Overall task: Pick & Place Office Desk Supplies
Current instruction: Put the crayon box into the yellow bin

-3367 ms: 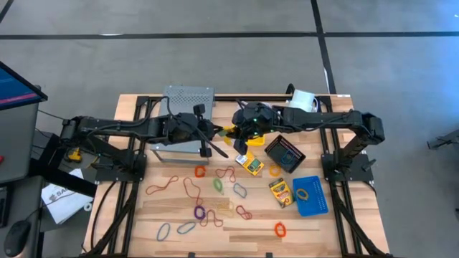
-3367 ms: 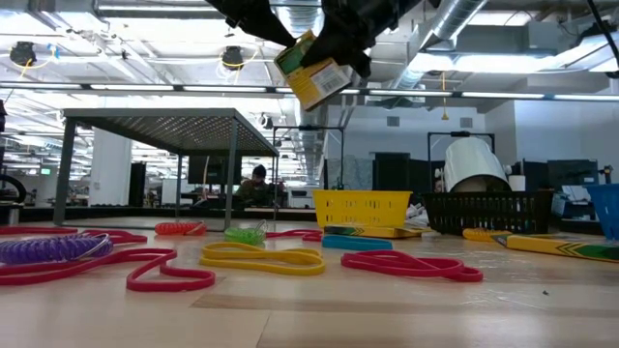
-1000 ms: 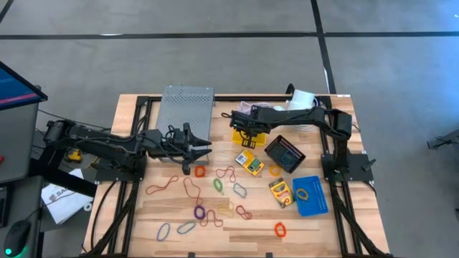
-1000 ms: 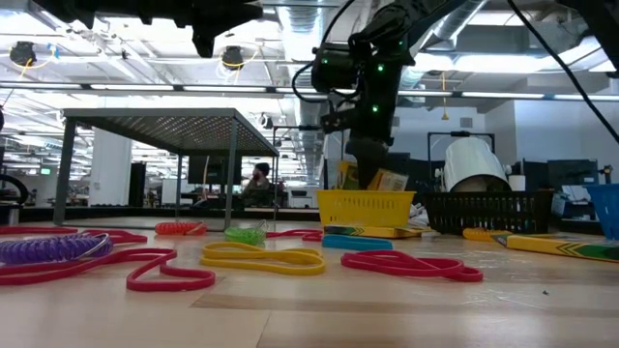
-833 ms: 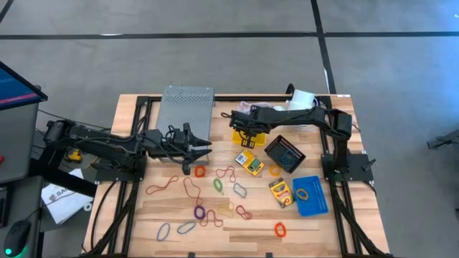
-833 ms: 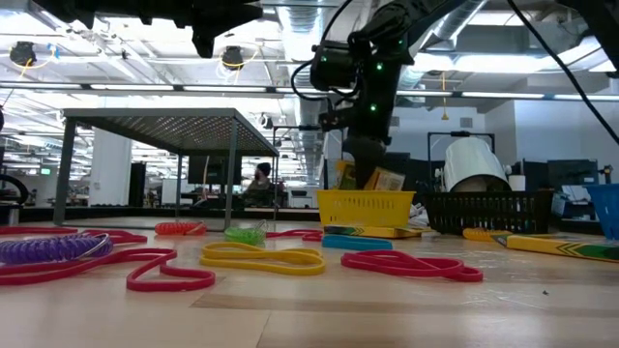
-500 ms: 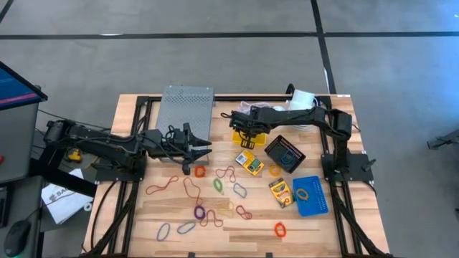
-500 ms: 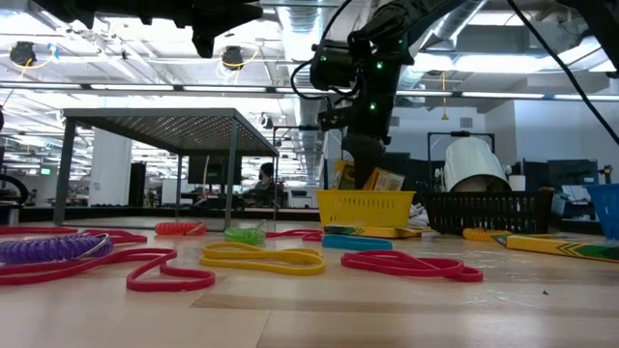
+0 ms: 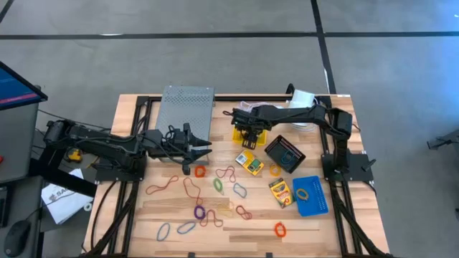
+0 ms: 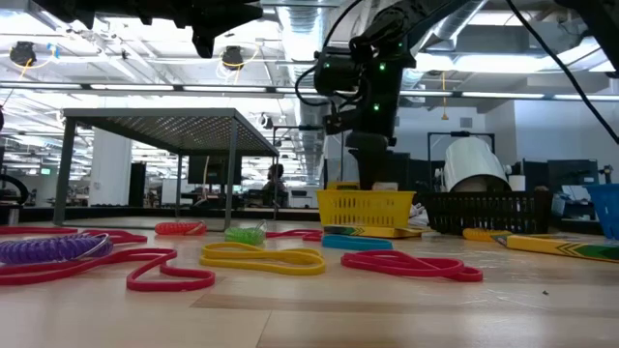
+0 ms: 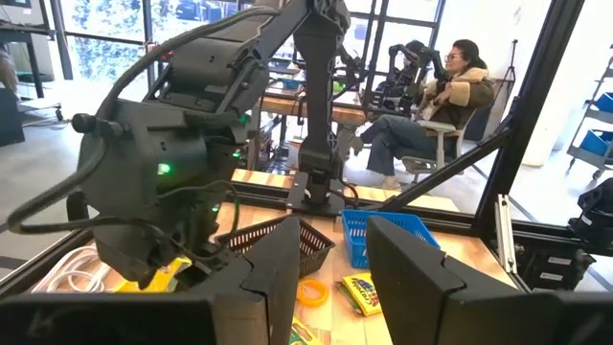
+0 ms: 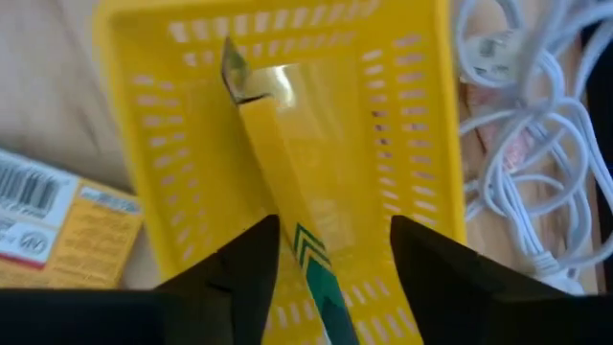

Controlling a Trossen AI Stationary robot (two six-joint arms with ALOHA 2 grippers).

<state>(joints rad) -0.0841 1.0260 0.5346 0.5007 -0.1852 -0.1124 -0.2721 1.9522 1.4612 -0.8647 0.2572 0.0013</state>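
Currently the right pincer [image 12: 326, 259] hangs over the yellow tray [image 12: 402, 144] at upper centre of the high view, fingers spread, nothing gripped. A crayon box [image 12: 278, 182] stands on edge inside the tray, leaning. Risk: as the fingers lift, one may catch the thin cardboard box and tip it out over the perforated plastic wall. The left pincer [image 9: 192, 147] waits open at centre left above the wooden table [image 9: 129, 208], near loose rubber bands [image 9: 200, 213].
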